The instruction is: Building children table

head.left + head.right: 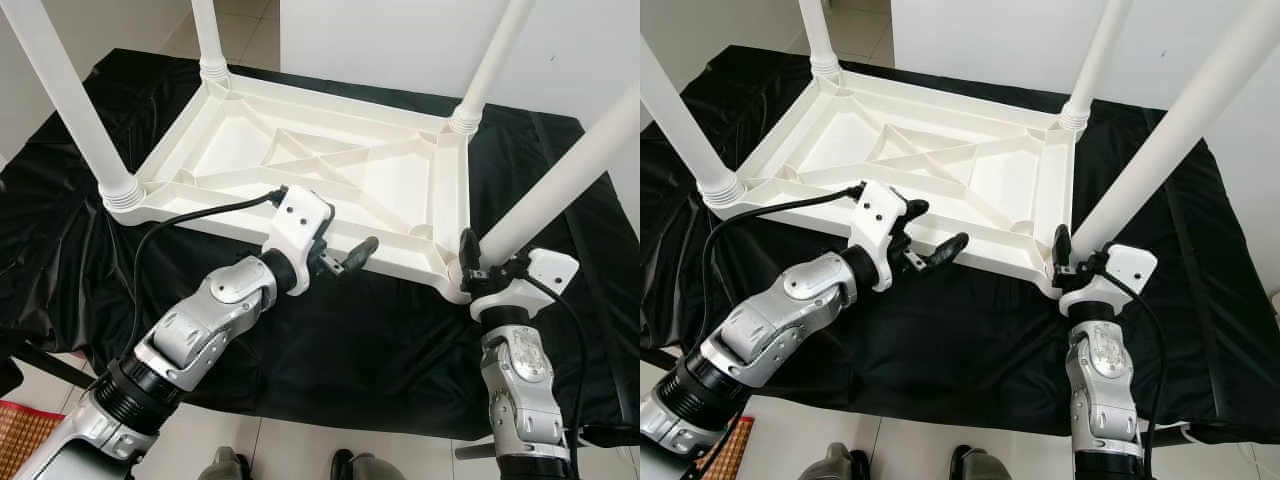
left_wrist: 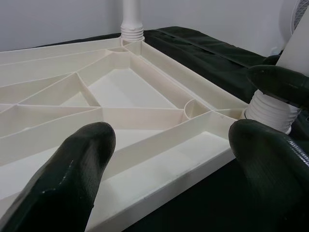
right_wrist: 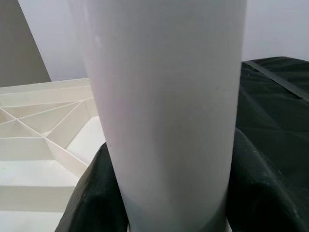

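Right gripper (image 1: 478,262) is clamped around the base of the near right table leg (image 1: 560,180), its two black fingers (image 3: 91,193) pressing either side of the white tube just above the ribbed collar where the leg enters its corner socket. That leg leans outward from the tabletop (image 1: 300,160), which lies upside down on a black cloth (image 1: 350,350), ribbed underside up, with three other legs already standing in the remaining corners: the near left leg (image 1: 70,95), the far left leg (image 1: 206,35) and the far right leg (image 1: 490,70). Left gripper (image 1: 350,258) hovers just beside the near long edge of the tabletop, fingers spread wide and holding nothing; its wrist view looks across the ribs toward the collar of the gripped leg. The work looks close to done, with this last leg apparently being seated or twisted home. The main hazard is the lean: if the leg is pushed or turned while off axis, the collar may jam or cross-thread in the socket rather than seat. With nothing bracing the tabletop, a hard twist could also slide the light plastic across the slick cloth, or tip it and disturb the other legs. A slip of the fingers on the smooth tube is likewise possible.
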